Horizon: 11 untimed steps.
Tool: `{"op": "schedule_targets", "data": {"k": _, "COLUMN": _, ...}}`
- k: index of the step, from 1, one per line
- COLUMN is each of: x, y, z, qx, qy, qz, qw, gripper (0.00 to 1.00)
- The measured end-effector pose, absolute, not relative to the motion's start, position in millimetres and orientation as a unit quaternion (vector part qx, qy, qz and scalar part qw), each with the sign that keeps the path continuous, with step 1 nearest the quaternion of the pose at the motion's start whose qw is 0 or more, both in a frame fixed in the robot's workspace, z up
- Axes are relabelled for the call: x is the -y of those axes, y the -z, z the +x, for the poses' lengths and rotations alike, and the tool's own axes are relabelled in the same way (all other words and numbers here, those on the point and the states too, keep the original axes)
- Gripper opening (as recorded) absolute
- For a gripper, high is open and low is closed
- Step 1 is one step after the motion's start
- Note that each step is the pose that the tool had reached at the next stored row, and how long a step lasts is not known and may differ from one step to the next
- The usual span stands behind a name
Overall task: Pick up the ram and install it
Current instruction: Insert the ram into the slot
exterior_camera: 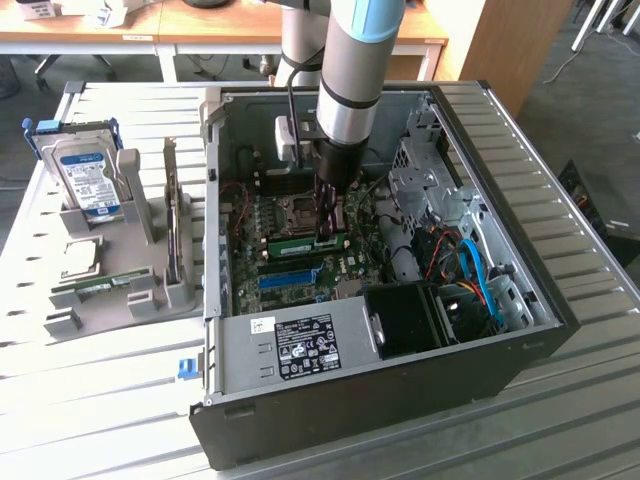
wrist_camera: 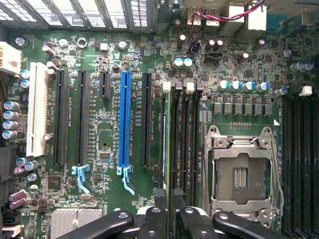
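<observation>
The ram (exterior_camera: pixel 295 243) is a slim green stick standing on edge in a memory slot on the motherboard, inside the open computer case (exterior_camera: pixel 520 290). In the wrist view the ram (wrist_camera: pixel 168 144) shows edge-on as a thin green line beside the black empty slots. My gripper (exterior_camera: pixel 328 232) reaches straight down into the case, over the end of the stick on the exterior view's right. In the wrist view the gripper (wrist_camera: pixel 172 214) straddles the stick's top edge, and its dark fingers (wrist_camera: pixel 192 219) are closed on it from either side, gripping it.
The empty processor socket (wrist_camera: pixel 241 172) lies right beside the memory slots, and a blue expansion slot (wrist_camera: pixel 124 119) on their other side. A power supply (exterior_camera: pixel 300 345), a drive cage (exterior_camera: pixel 430 180) and cables (exterior_camera: pixel 470 270) crowd the case. A grey holder (exterior_camera: pixel 150 290) on the exterior view's left carries a hard drive (exterior_camera: pixel 88 180).
</observation>
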<state>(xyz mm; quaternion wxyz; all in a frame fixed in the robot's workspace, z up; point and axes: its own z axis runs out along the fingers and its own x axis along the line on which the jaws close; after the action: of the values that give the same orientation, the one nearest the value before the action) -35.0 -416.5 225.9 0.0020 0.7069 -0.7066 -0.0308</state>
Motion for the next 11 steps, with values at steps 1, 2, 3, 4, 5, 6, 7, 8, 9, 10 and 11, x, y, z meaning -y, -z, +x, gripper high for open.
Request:
{"op": "schedule_targets", "data": {"k": 1, "x": 417, "y": -226, "z": -35, "qx": 0.707, "qy": 0.031, "qz": 0.707, "qw": 0.002, "gripper": 0.19}}
{"op": "schedule_targets", "data": {"k": 2, "x": 417, "y": -226, "z": -35, "qx": 0.707, "qy": 0.031, "qz": 0.707, "qw": 0.002, "gripper": 0.19}}
{"op": "schedule_targets", "data": {"k": 3, "x": 417, "y": -226, "z": -35, "qx": 0.707, "qy": 0.031, "qz": 0.707, "qw": 0.002, "gripper": 0.19}}
{"op": "schedule_targets", "data": {"k": 4, "x": 417, "y": -226, "z": -35, "qx": 0.707, "qy": 0.031, "qz": 0.707, "qw": 0.002, "gripper": 0.19}}
{"op": "schedule_targets", "data": {"k": 5, "x": 417, "y": -228, "z": -35, "qx": 0.707, "qy": 0.031, "qz": 0.707, "qw": 0.002, "gripper": 0.19}}
{"op": "schedule_targets", "data": {"k": 6, "x": 417, "y": -229, "z": -35, "qx": 0.707, "qy": 0.031, "qz": 0.707, "qw": 0.002, "gripper": 0.19}}
{"op": "schedule_targets", "data": {"k": 7, "x": 417, "y": -231, "z": -35, "qx": 0.707, "qy": 0.031, "qz": 0.707, "qw": 0.002, "gripper": 0.19}}
{"op": "schedule_targets", "data": {"k": 8, "x": 417, "y": -232, "z": -35, "qx": 0.707, "qy": 0.031, "qz": 0.707, "qw": 0.002, "gripper": 0.19}}
{"op": "schedule_targets", "data": {"k": 9, "x": 417, "y": -234, "z": -35, "qx": 0.707, "qy": 0.031, "qz": 0.707, "qw": 0.002, "gripper": 0.19}}
{"op": "schedule_targets", "data": {"k": 10, "x": 417, "y": -236, "z": -35, "qx": 0.707, "qy": 0.031, "qz": 0.707, "qw": 0.002, "gripper": 0.19}}
{"op": "schedule_targets", "data": {"k": 11, "x": 417, "y": -238, "z": -35, "qx": 0.707, "qy": 0.031, "qz": 0.707, "qw": 0.002, "gripper": 0.19}}
